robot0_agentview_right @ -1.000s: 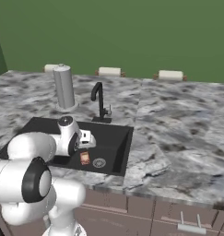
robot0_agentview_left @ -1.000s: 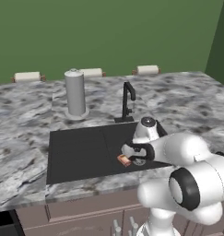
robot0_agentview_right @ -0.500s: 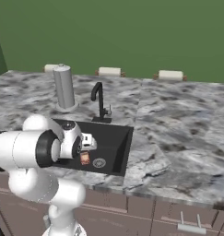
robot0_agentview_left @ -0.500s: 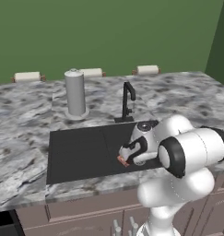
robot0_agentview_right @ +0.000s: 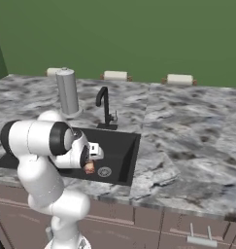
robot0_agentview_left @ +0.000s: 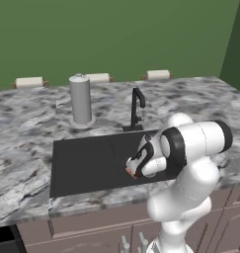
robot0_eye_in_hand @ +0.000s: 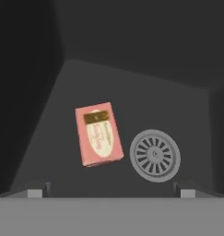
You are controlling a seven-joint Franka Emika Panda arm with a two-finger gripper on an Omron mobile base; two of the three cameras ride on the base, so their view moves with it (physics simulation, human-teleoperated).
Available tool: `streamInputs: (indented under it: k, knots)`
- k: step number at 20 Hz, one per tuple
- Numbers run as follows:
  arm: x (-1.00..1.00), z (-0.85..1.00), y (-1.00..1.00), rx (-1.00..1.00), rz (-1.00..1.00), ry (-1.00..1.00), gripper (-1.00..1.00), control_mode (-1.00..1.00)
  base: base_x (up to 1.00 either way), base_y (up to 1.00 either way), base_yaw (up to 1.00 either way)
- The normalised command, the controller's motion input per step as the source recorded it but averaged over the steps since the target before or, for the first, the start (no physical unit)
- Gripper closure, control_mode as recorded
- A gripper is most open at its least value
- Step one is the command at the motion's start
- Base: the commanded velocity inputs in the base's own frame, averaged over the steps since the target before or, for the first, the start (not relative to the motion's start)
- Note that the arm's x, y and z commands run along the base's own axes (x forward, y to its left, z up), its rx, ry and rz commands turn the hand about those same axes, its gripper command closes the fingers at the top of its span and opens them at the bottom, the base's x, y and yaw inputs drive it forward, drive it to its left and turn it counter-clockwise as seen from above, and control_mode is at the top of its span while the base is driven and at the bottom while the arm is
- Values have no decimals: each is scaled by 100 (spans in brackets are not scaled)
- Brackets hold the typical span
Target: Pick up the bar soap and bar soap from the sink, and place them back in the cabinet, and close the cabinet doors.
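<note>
1. We are folding our arm down over the front right of the sink, elbow jutting out wide and the wrist tucked low into the basin.
2. Our gripper is pointing down at the sink floor, just above the soap.
3. In the hand view our fingertips are sitting wide apart at the bottom edge with nothing between them; we are holding nothing.
4. The soap is lying flat on the dark sink floor, just beside the round drain and not touching it.
5. Compared with half a second ago, our elbow is swinging up and inward and the hand is sitting a little lower over the soap.
6. The faucet and the grey canister are standing behind the sink where they were.
</note>
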Motion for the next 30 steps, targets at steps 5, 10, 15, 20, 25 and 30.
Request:
streamInputs:
  k: [5, 10, 15, 20, 25, 30]
  knots:
    - [25, -20, 0, 0, 0, 0, -100, -100, 0, 0, 0]
    - [25, -21, 0, 0, 0, 2, -100, -100, 0, 0, 0]
    - [17, -25, 0, 0, 0, 3, -100, -100, 0, 0, 0]
    - [12, -28, 0, 0, 1, 4, -100, -100, 0, 0, 0]
    - [8, -24, 4, 0, 1, 4, -100, -100, 0, 0, 0]
    - [5, -21, 9, 0, 0, 4, -100, -100, 0, 0, 0]
